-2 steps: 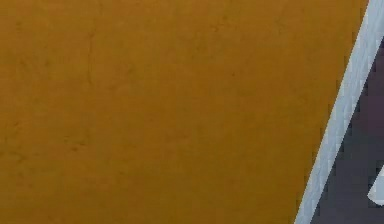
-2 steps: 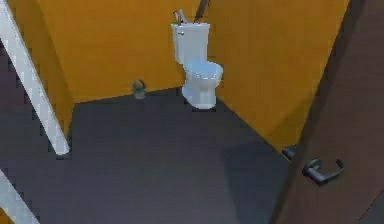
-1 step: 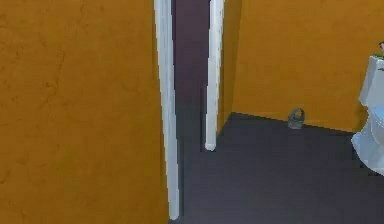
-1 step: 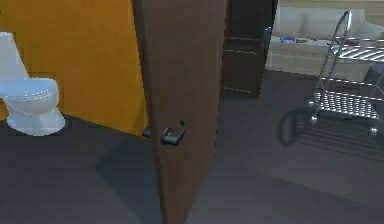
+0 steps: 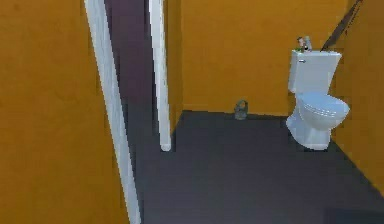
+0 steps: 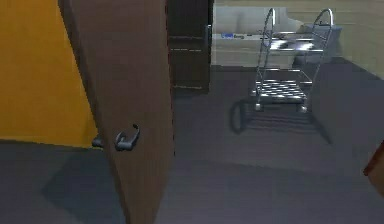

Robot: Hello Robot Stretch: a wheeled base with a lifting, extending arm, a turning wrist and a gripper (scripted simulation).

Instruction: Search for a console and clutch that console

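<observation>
Forward view: looks ahead and slightly down past a white door frame (image 5: 108,100) toward a toilet (image 5: 318,108). Arm side view: faces sideways, hard against a brown door (image 6: 125,90), metal cart (image 6: 290,62) beyond. Orange wall (image 5: 240,50) (image 6: 35,70) in both.

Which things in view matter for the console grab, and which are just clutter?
Job: none of them reads as a console.
Clutter: toilet, small grey thing on the floor by the wall, brown door, wire trolley, dark cabinet.

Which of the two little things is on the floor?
The small grey thing by the orange wall, left of the toilet; the other thing sits on the tank.
</observation>
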